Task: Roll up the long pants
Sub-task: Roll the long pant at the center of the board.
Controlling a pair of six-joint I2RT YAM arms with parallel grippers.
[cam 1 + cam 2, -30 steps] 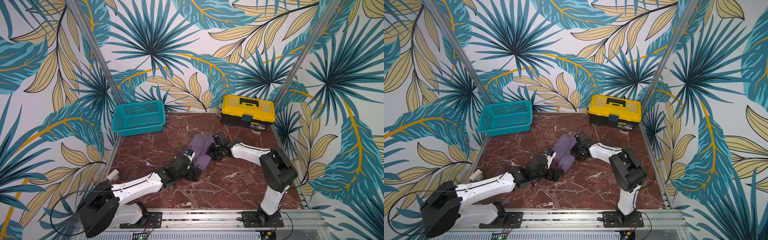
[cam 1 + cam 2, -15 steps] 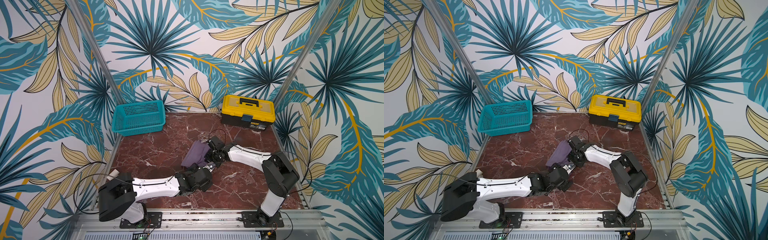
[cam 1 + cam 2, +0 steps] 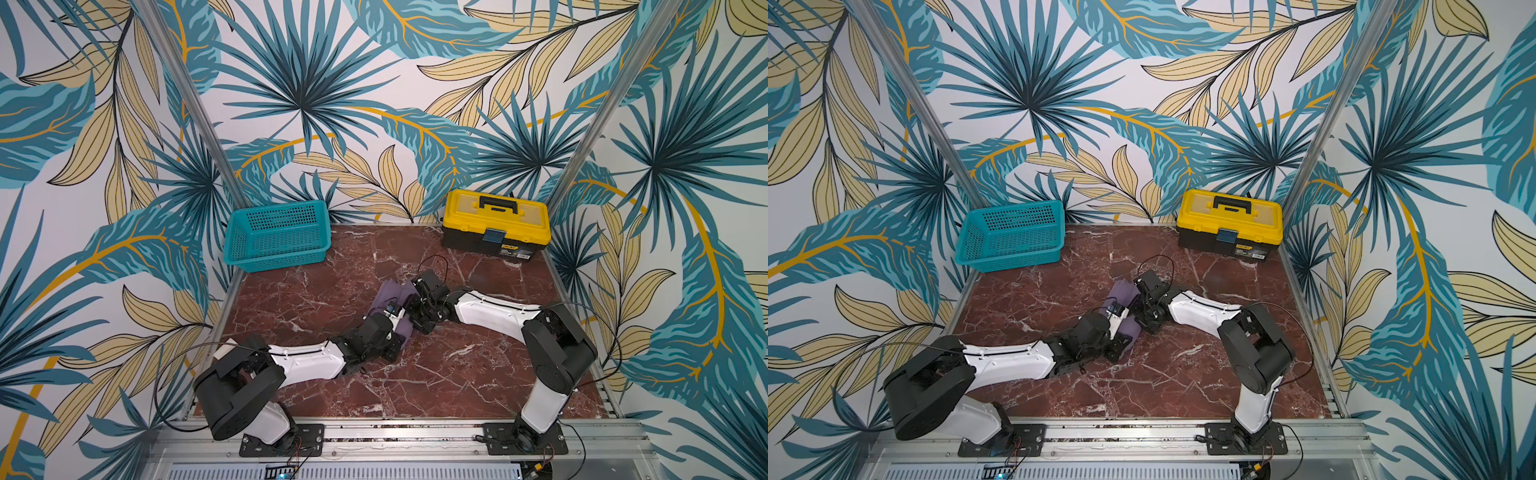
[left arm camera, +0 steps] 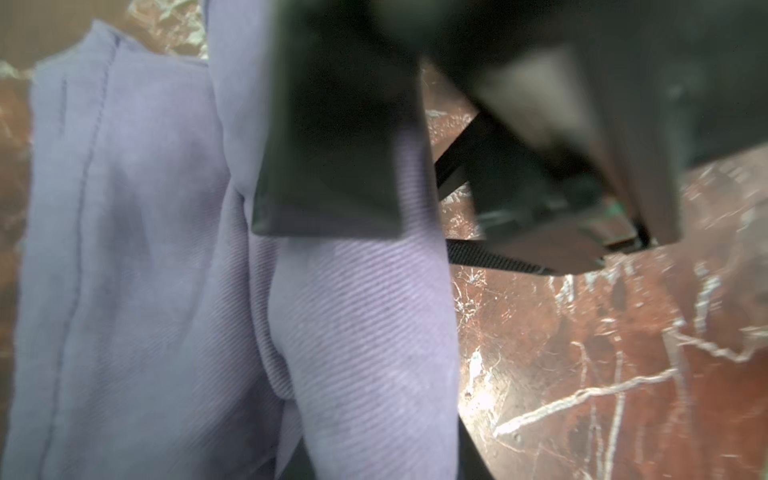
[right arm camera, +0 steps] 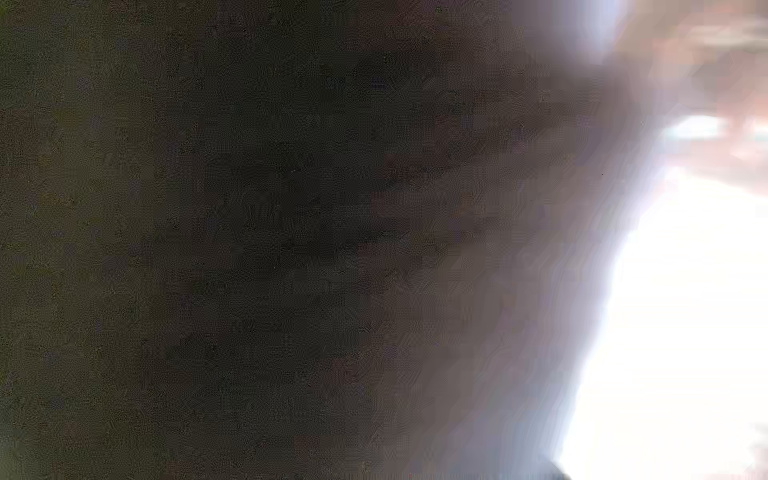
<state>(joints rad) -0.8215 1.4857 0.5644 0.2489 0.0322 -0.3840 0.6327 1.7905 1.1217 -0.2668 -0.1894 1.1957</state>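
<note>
The long pants [image 3: 390, 293] [image 3: 1124, 291] are a small dusty-purple bundle in the middle of the marble table, mostly hidden by both wrists. My left gripper [image 3: 401, 329] [image 3: 1128, 331] reaches in from the front left. In the left wrist view a thick fold of the pants [image 4: 145, 270] runs between its jaws, which are shut on it [image 4: 382, 465]. My right gripper [image 3: 415, 309] [image 3: 1142, 311] comes in from the right and stands open. One of its black fingers [image 4: 332, 145] lies on the fabric. The right wrist view is a dark blur of cloth.
A teal basket [image 3: 276, 237] [image 3: 1011, 235] stands at the back left, a yellow and black toolbox [image 3: 494, 224] [image 3: 1229, 226] at the back right. The red marble table [image 3: 457, 374] is walled on three sides. Both arm bases sit on the front rail.
My left gripper moved down a little at the bundle and closed on a fold. My right gripper, shut on the pants before, has opened. The bundle shifted slightly.
</note>
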